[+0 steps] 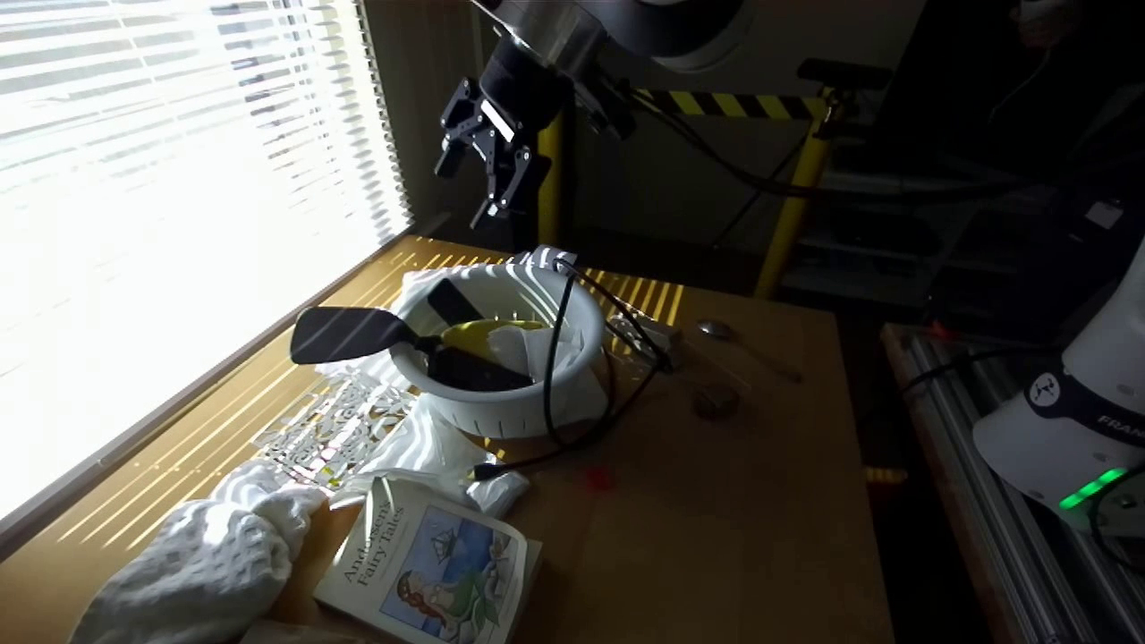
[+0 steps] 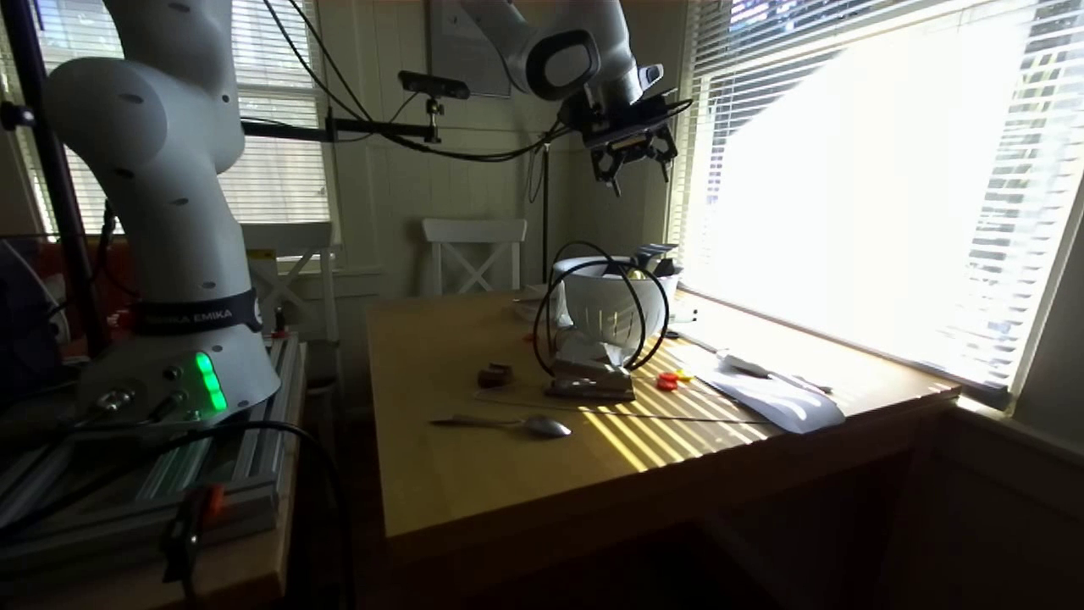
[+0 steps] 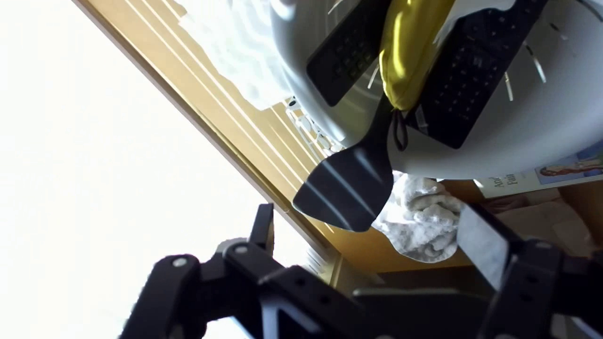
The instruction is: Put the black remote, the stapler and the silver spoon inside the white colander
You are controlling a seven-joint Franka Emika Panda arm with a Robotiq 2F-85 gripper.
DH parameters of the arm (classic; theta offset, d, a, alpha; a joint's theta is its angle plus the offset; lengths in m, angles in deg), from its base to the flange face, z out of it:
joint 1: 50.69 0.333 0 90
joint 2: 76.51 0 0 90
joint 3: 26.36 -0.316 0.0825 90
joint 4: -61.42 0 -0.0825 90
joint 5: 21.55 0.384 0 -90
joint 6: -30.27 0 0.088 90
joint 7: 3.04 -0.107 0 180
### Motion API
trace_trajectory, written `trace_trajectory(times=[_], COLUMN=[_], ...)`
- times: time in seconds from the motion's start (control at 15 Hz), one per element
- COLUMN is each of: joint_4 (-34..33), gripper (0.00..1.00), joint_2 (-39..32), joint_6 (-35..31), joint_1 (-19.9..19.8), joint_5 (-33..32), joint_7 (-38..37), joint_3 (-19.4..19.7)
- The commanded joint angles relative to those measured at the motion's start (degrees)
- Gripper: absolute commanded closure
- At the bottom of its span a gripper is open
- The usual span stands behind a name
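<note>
Wrist view: the white colander (image 3: 532,127) lies beyond the gripper (image 3: 370,225).

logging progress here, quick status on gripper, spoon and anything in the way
Gripper open, nothing held. Silver spoon on table, outside white colander. Black cable looped by colander, may snag.

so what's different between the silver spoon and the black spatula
The spoon is shiny silver, the spatula black. The spoon lies on the table, while the spatula sits partly inside the colander, its blade out past the rim. The spoon ends in a rounded bowl, the spatula in a broad blade. Both have handles.
</note>
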Motion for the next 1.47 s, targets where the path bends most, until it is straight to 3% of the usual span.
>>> trace_trajectory(times=[0.0, 0.2, 0.33, 0.4, 0.47, 0.6, 0.67, 0.93, 1.2, 1.27, 1.33, 1.4], joint_4=[4.2, 5.6, 5.9, 4.5, 4.8, 4.9, 3.5, 5.1, 6.5, 7.7, 11.3, 7.4], gripper=[0.00, 0.00, 0.00, 0.00, 0.00, 0.00, 0.00, 0.00, 0.00, 0.00, 0.00, 0.00], joint_2=[5.0, 5.3, 5.1, 4.3, 4.2, 4.2, 4.3, 2.5, -0.8, -0.9, 1.7, 0.7], joint_6=[-4.9, -7.9, -8.4, -7.2, -7.5, -7.7, -4.0, -6.1, -3.0, 0.1, 4.5, 0.4], joint_1=[4.3, 6.1, 10.3, 6.4, 7.8, 8.8, 10.9, 18.3, 32.6, 35.7, 36.4, 25.7], joint_5=[-10.8, -23.3, -33.0, -26.3, -29.5, -31.1, -33.7, -45.3, -55.6, -56.5, -58.6, -57.9], joint_7=[-14.4, -27.4, -36.0, -29.1, -32.2, -33.6, -42.2, -59.5, -76.3, -80.3, -84.4, -78.7], joint_3=[7.9, 15.3, 24.1, 17.7, 21.0, 23.3, 24.9, 38.2, 56.5, 58.4, 56.5, 49.0])
